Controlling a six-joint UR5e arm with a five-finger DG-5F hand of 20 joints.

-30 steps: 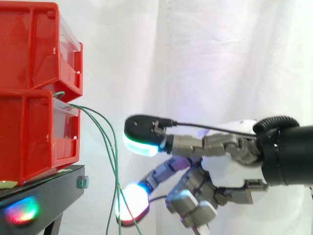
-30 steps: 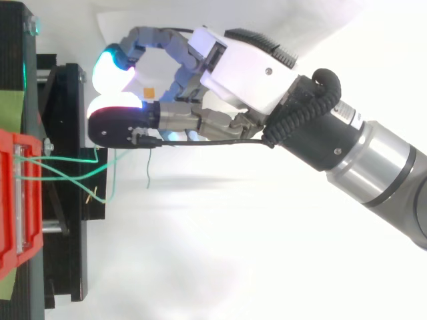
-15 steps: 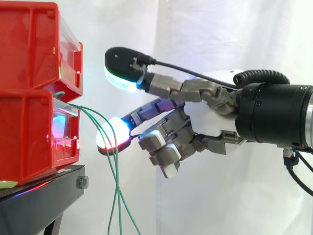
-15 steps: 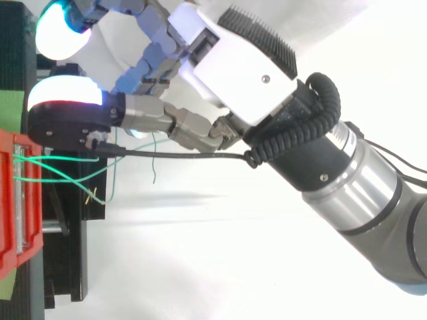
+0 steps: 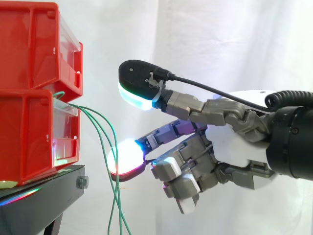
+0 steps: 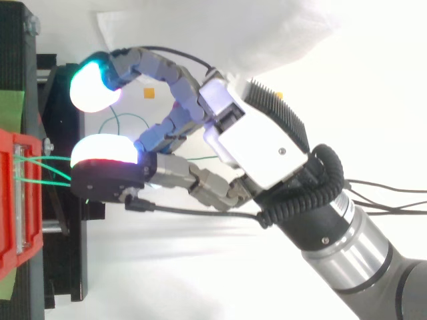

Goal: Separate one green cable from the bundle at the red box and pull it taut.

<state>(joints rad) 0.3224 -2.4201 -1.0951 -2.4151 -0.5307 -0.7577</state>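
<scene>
Two red boxes are stacked at the left, and a bundle of thin green cables (image 5: 116,188) comes out of the front of the lower red box (image 5: 29,137) and hangs down past the stand. My hand (image 5: 230,147) reaches in from the right with its fingers spread apart. One glowing fingertip (image 5: 126,156) lies against the hanging cables, and a black-backed fingertip (image 5: 139,85) is well above them. From above, the green cables (image 6: 43,159) run from the red box (image 6: 13,200) under the white-glowing fingertip (image 6: 103,153). I see no cable pinched between thumb and fingers.
The upper red box (image 5: 34,44) sits on the lower one, both on a black stand (image 5: 44,196). A loose loop of green cable (image 6: 127,120) lies under the hand in the top view. A white curtain hangs behind.
The hand rose and reached toward the boxes, then drew back to the right and dropped a little. From above it has shifted sideways, over the cables at the box.
</scene>
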